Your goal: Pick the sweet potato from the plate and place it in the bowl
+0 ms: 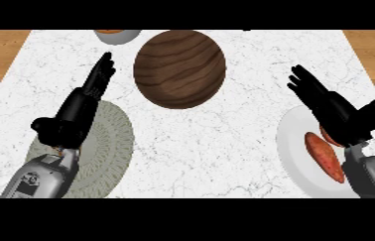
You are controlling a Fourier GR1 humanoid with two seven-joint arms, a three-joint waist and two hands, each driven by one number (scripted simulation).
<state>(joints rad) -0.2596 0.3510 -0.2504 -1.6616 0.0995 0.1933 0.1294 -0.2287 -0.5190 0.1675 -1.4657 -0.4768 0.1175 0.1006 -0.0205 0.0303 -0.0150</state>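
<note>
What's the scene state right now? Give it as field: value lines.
surface: white marble counter
sweet potato: lying on the white plate, near right, not grasped
second orange piece: partly hidden under the right hand, cannot identify
wooden bowl: far centre, nothing visible in it
grey round mat: near left, under the left forearm
small grey bowl: far edge, orange contents
left hand: open, over the counter's left, holds nothing
right hand: open, above the plate's far edge

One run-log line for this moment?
orange sweet potato on white plate | right hand open above | left hand open
</note>
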